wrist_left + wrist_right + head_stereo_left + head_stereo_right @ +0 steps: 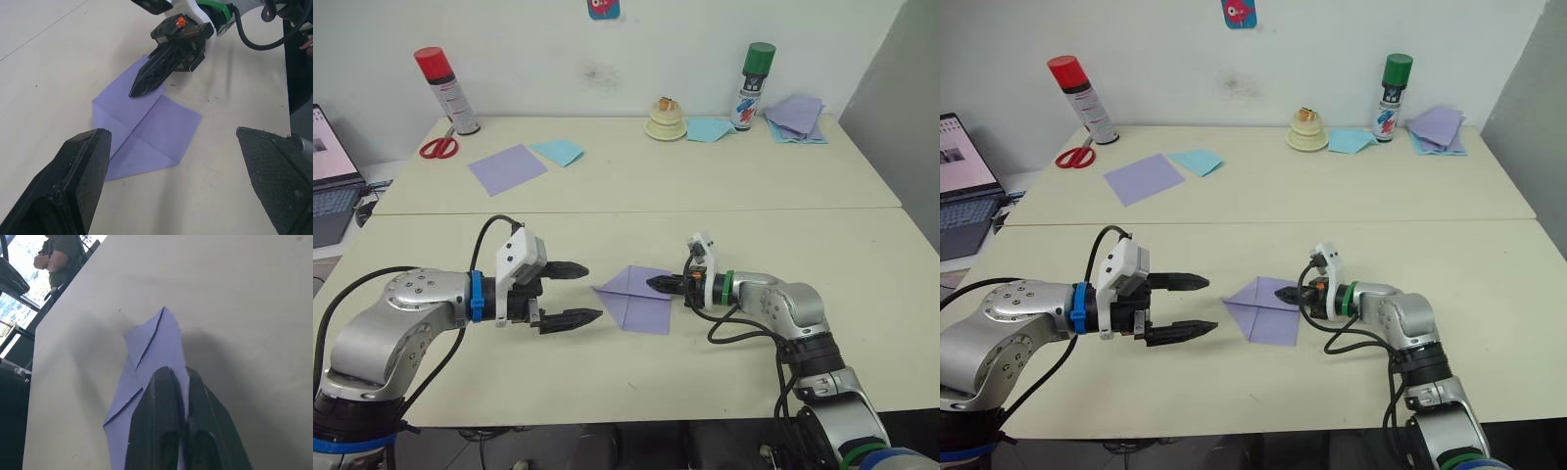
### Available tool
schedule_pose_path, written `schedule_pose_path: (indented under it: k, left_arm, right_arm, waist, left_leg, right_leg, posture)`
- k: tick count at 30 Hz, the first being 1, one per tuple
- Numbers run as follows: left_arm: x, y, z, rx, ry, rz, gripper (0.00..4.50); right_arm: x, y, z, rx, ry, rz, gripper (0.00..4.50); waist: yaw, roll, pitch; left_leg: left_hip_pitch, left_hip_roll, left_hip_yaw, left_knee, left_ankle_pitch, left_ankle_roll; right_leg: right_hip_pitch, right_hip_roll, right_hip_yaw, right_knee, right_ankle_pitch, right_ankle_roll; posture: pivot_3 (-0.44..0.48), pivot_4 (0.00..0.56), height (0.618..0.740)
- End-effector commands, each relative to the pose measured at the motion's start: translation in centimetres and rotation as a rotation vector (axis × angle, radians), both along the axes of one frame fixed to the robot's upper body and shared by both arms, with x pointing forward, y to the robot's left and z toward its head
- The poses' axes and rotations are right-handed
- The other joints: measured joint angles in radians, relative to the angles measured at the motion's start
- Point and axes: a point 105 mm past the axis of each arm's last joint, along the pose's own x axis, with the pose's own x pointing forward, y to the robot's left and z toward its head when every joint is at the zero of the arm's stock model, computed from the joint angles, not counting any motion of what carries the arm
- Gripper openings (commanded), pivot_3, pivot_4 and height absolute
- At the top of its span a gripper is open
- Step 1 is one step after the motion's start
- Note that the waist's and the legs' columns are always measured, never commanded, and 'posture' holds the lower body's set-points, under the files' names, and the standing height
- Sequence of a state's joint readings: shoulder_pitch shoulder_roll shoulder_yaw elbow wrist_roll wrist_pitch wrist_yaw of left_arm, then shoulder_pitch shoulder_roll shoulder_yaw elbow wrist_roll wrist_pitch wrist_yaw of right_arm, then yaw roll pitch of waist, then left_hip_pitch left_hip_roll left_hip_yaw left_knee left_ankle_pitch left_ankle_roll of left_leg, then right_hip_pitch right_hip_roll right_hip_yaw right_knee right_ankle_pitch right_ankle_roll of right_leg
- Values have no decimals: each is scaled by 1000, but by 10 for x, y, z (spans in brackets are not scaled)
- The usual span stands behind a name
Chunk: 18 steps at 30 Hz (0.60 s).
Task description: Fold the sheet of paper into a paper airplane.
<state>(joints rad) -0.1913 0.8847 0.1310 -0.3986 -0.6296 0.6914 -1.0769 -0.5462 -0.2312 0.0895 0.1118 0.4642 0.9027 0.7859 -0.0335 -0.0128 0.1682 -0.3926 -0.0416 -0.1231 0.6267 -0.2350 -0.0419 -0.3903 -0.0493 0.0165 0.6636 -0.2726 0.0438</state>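
The sheet of paper [636, 297] lies on the near table, lavender, folded into a pointed shape with its tip toward my left arm. In the left wrist view a crease runs across the paper [146, 132]. My right gripper [651, 283] is shut, its tip resting on the paper's right part. From the right wrist, the closed fingers [161, 421] lie over the paper [156, 342]. My left gripper [592, 291] hovers open just left of the paper's point, touching nothing.
On the far table are a smooth lavender sheet [507, 168], a light blue sheet [558, 151], scissors [438, 147], a red-capped can [445, 88], a green-capped can [754, 83], a cream object [666, 119] and a stack of purple sheets [796, 116]. A laptop [333, 176] sits far left.
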Motion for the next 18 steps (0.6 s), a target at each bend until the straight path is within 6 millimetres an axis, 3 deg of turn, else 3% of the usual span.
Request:
schedule_pose_path:
  k: [1, 5, 8, 10, 13, 16, 18]
  left_arm:
    - [0, 13, 17, -12, -49, 47, 4500]
    - [5, 23, 24, -12, -73, 89, 4500]
    - [9, 24, 32, -26, -90, 101, 4500]
    - [9, 22, 32, -25, -89, 97, 4500]
    - [6, 18, 30, -26, -80, 87, 4500]
    - [4, 17, 29, -26, -77, 90, 4500]
    - [4, 19, 29, -24, -72, 96, 4500]
  right_arm:
    - [6, 4, 51, 52, -330, 15, 31]
    - [-4, 18, 85, -71, -940, 110, 31]
    - [-18, 29, 76, -222, -1308, 246, 31]
    - [-25, 30, 48, -322, -1352, 370, 31]
    - [-39, 23, 13, -360, -1261, 504, 31]
    - [-47, 15, 8, -309, -1136, 512, 622]
    - [-52, 6, 8, -295, -1073, 518, 1303]
  waist:
    - [-1, 0, 0]
    - [-2, 0, 0]
    - [-6, 0, 1]
    - [-6, 0, 0]
    - [-4, -1, 1]
    - [0, -1, 1]
    - [0, -1, 2]
  left_leg:
    - [0, 0, 0, 0, 0, 0]
    - [0, 0, 0, 0, 0, 0]
    - [0, 0, 4, 0, 0, 0]
    - [1, 0, 4, 0, 0, 0]
    - [1, 0, 4, 0, 0, 0]
    - [1, 0, 2, 0, 0, 0]
    - [1, 0, 1, 0, 0, 0]
  right_leg:
    - [0, 0, 0, 0, 0, 0]
    - [0, 0, -1, 0, 0, 1]
    - [0, 0, -1, 0, -1, 3]
    - [0, 0, -1, 0, -1, 1]
    - [1, 0, 0, 0, 0, 0]
    - [1, 0, 1, 0, 0, 0]
    - [1, 0, 1, 0, 0, 0]
  posture:
    - [0, 150, 740]
    - [0, 150, 740]
    - [0, 150, 740]
    - [0, 150, 740]
    - [0, 150, 740]
    - [0, 150, 740]
    - [0, 150, 740]
